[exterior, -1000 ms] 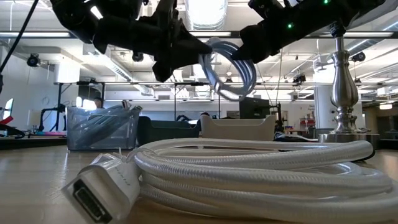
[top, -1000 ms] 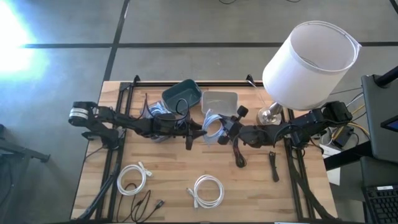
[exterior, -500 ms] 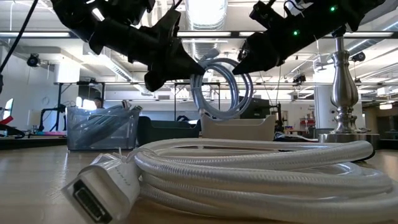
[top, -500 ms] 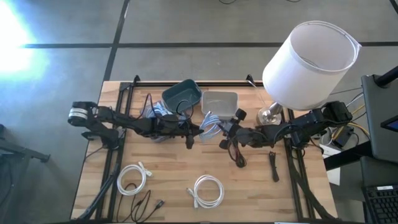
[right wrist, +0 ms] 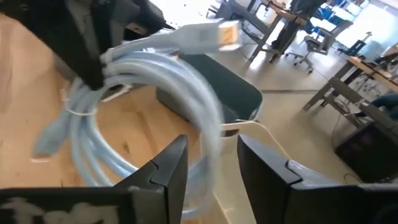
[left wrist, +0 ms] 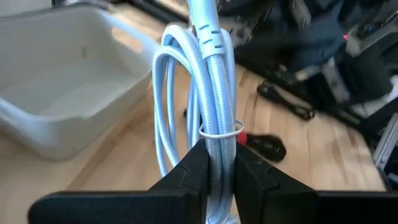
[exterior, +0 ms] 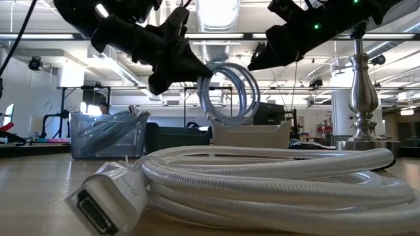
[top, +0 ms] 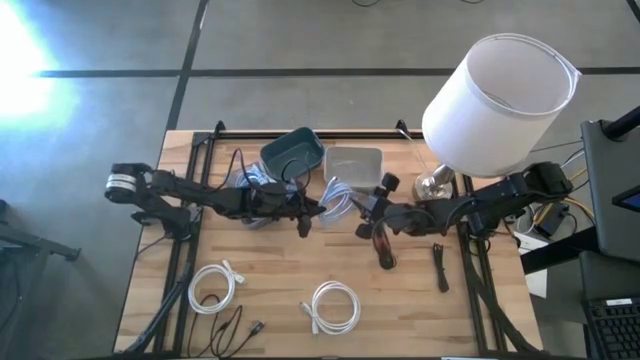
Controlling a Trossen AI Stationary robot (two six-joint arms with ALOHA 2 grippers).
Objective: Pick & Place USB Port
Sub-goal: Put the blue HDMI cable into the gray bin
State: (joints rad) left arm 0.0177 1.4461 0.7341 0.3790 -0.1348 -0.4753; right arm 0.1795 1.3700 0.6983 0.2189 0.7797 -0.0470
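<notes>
pale blue cable coil [exterior: 229,92] hangs above the table's middle, near the white bin [top: 352,162]. your left gripper [left wrist: 214,177] has its fingers pinched narrow on the coil's bundled strands. your right gripper [right wrist: 210,168] has its fingers parted, with the coil between them but not clamped.

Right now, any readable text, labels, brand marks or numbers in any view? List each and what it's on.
None readable.
Light blue coiled cable, shut in the left end effector: no print visible.
White coiled cable close to the low camera: connector face blank.
White bin, teal bin, lampshade: no markings.
</notes>
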